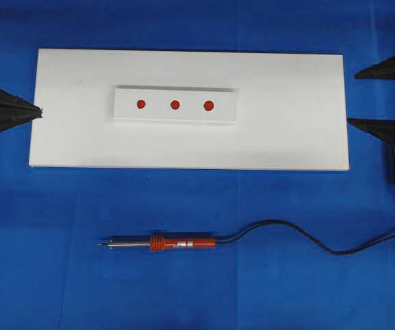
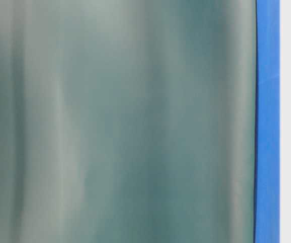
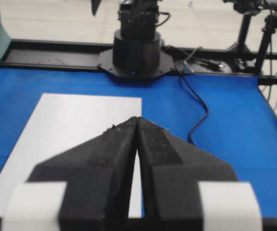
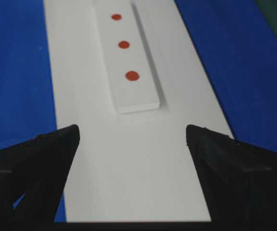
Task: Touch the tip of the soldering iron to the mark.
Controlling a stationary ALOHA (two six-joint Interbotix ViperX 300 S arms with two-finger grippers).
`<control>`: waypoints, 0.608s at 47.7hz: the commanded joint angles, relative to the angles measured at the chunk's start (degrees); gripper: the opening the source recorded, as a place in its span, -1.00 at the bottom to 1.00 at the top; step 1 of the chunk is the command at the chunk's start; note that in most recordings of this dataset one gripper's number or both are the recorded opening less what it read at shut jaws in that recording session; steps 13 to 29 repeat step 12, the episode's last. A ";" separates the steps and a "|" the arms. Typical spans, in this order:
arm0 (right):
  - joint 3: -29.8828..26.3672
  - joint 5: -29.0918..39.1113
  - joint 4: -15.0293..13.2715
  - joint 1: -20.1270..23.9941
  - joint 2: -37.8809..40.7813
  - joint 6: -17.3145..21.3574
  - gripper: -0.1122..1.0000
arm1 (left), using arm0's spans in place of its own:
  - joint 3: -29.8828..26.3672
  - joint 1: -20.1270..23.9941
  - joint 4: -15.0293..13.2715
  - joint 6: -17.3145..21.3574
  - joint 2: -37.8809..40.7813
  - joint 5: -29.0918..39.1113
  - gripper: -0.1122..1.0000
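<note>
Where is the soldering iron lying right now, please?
In the overhead view, the soldering iron lies on the blue cloth below the white board, tip pointing left.

Overhead straight down; table-level close, mostly blurred; wrist views low, facing inward, sharing the white board (image 1: 286,137).

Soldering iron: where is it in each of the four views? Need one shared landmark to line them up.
Overhead: soldering iron lies on the blue cloth below the white board, tip pointing left.
Table-level: not in view.
Left wrist: not in view.
Right wrist: not in view.
Shared landmark: the white board.
</note>
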 commanded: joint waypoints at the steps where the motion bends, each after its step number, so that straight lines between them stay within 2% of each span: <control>1: 0.79 -1.76 -0.26 -0.09 -0.88 0.00 0.81 | -1.41 0.00 0.09 -0.09 0.26 -0.62 -0.80; 11: 2.99 -4.66 -0.26 -0.18 -0.88 0.00 0.81 | -1.32 0.00 0.09 -0.09 0.26 -0.53 -0.80; 29: 3.08 -4.75 -0.26 -0.18 -0.88 0.00 0.81 | -1.32 0.00 0.09 0.00 0.26 -0.53 -0.80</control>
